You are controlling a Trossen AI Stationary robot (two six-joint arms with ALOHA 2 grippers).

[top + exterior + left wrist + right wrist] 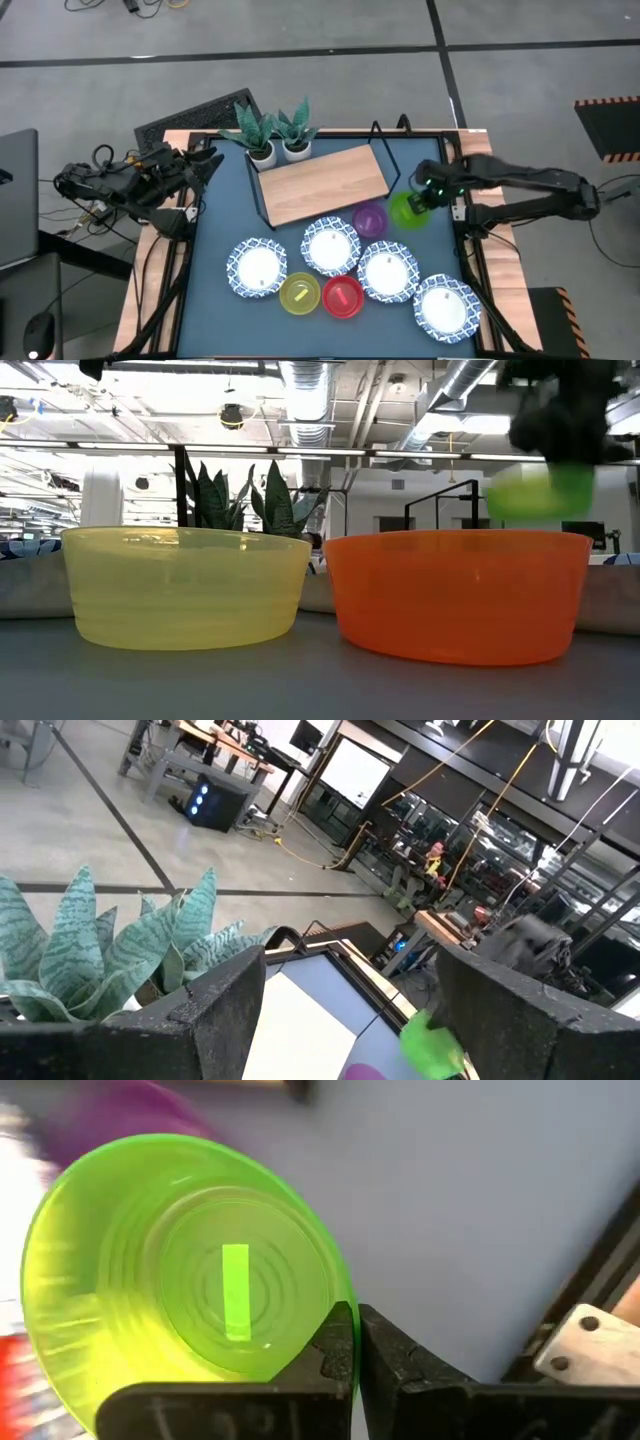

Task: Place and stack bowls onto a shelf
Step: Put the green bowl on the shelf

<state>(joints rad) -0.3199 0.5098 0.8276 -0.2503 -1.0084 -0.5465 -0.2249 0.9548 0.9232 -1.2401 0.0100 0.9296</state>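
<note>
The right gripper (pixel 355 1342) was clenched on the rim of the green bowl (pixel 185 1270), its two dark fingers pinching the near edge with the bowl's open mouth facing the wrist camera. Seen from above, that gripper (pixel 428 196) held the green bowl (pixel 406 211) just off the right end of the shelf (pixel 322 183), close beside the purple bowl (pixel 370 219), and in the low view the green bowl (pixel 540 490) hung clear above the tabletop. The shelf was a light wooden board on a thin black wire frame, lying at a slant near the back of the blue table (pixel 215 215), and nothing rested on it. In front of it four white plates with blue patterned rims sat apart on the table: one at the left (pixel 257 268), one in the middle (pixel 331 246), one right of centre (pixel 389 272) and one nearest the front right corner (pixel 447 307). The yellow bowl (pixel 299 294) and the red bowl (pixel 343 296) stood side by side between them, filling the low view as the yellow bowl (pixel 185 588) and the red bowl (pixel 458 595). Two potted plants (pixel 272 132) stood at the shelf's back left corner. The left gripper (pixel 200 165) waited off the table's left rear edge with its fingers (pixel 215 1010) spread wide apart, gripping nothing.
</note>
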